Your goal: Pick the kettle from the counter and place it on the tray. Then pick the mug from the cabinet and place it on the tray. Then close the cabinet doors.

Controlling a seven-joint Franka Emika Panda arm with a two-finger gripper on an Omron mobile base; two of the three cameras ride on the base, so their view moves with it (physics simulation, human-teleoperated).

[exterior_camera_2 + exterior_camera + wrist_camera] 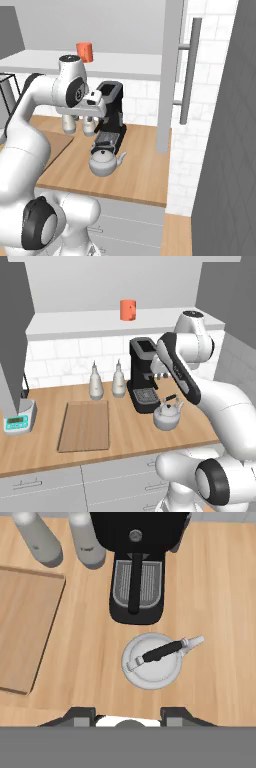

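Note:
The silver-grey kettle (167, 415) (105, 162) (152, 662) stands on the wooden counter (130, 438) just in front of the coffee machine, its black handle slanted and its spout pointing right in the hand view. My gripper (129, 717) hovers high above it, open, with nothing between the fingers. The wooden tray (85, 426) (25, 627) lies flat to the kettle's left. The orange-red mug (128, 309) (84, 51) sits on the pale shelf of the open cabinet (100, 323). One cabinet door (170, 75) swings out on the right, its bar handle (189, 70) showing.
A black coffee machine (142, 376) (137, 567) stands behind the kettle. Two tall grey bottles (96, 383) (118, 381) are at the tray's far end. A small teal-faced scale (20, 418) sits at the counter's left. The other open door (12, 331) hangs at left.

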